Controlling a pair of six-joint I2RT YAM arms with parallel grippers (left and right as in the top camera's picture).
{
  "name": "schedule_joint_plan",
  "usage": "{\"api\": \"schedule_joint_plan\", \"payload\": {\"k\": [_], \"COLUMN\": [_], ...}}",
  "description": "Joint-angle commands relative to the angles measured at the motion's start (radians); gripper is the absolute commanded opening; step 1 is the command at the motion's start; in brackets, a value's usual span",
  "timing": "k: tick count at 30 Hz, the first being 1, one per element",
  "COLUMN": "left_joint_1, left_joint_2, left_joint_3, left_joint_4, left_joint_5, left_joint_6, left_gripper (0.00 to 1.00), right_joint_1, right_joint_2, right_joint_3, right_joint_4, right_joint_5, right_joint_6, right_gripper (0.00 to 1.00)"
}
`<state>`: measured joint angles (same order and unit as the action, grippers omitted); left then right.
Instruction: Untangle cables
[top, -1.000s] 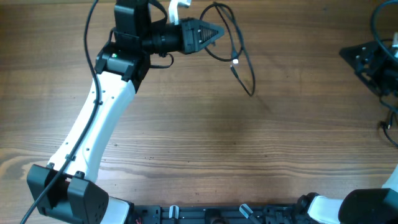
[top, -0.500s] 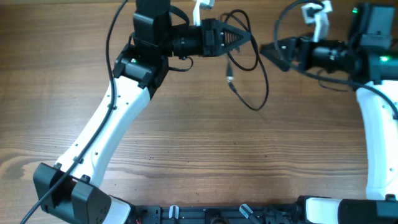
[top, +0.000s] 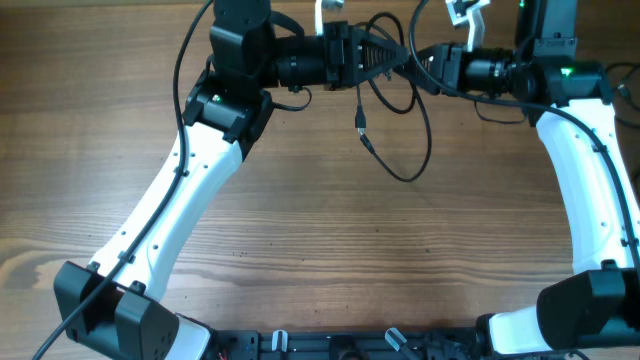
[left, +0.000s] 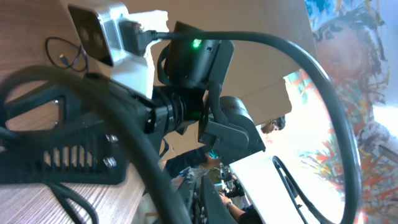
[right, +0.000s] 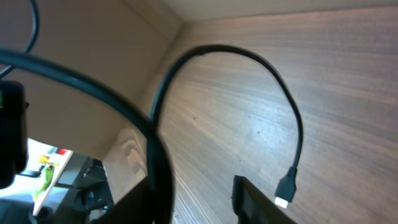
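At the far edge of the wooden table (top: 300, 230), a black cable (top: 428, 130) is held clamped by the left gripper (top: 395, 58); for the right gripper (top: 425, 58), just beside it, the state cannot be told.

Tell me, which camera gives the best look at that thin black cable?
The overhead view: the cable shows nearly whole there, its loops and plug end hanging over the table. The right wrist view catches only one arc ending in a plug; the left wrist view gives just blurred close-up strands.
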<state>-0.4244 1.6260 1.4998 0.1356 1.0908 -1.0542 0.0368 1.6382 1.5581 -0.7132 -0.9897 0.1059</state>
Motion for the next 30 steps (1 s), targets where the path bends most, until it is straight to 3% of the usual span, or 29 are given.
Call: {"api": "schedule_joint_plan", "payload": {"k": [1, 2, 4, 6, 9, 13, 16, 20, 26, 30], "left_joint_1": [0.004, 0.004, 0.004, 0.004, 0.011, 0.056, 0.081, 0.085, 0.085, 0.085], "left_joint_2": [0.007, 0.007, 0.007, 0.007, 0.007, 0.007, 0.007, 0.007, 0.007, 0.007], "left_joint_3": [0.003, 0.003, 0.003, 0.003, 0.003, 0.003, 0.003, 0.003, 0.003, 0.003], "left_joint_4": [0.006, 0.002, -0.012, -0.063, -0.261, -0.567, -0.740, -0.856, -0.889, -0.893], "left_joint_5": [0.007, 0.000, -0.001, -0.022, -0.141, -0.427, -0.682, -0.874, -0.902, -0.902], "left_joint_6": [0.004, 0.018, 0.090, 0.151, 0.275, 0.430, 0.479, 0.479, 0.524, 0.524], "left_gripper": [0.09, 0.11, 0.20, 0.23, 0.41, 0.53, 0.58, 0.63, 0.64, 0.64], "right_joint_1": [-0.011, -0.013, -0.018, -0.023, -0.034, -0.077, -0.111, -0.139, -0.161, -0.175], "right_joint_2": [0.008, 0.008, 0.008, 0.007, 0.005, 0.005, 0.005, 0.006, 0.059, 0.143], "right_joint_3": [-0.003, -0.003, -0.002, -0.002, -0.002, 0.021, 0.056, 0.147, 0.361, 0.399], "right_joint_4": [0.034, 0.040, 0.040, 0.031, -0.021, -0.137, -0.138, -0.113, -0.111, -0.015], "right_joint_5": [-0.009, -0.009, 0.014, 0.037, 0.177, 0.391, 0.475, 0.599, 0.879, 1.037], "right_joint_6": [0.108, 0.117, 0.145, 0.150, 0.188, 0.185, 0.183, 0.197, 0.205, 0.180], "right_gripper": [0.16, 0.07, 0.04, 0.04, 0.04, 0.04, 0.04, 0.04, 0.04, 0.05]}}
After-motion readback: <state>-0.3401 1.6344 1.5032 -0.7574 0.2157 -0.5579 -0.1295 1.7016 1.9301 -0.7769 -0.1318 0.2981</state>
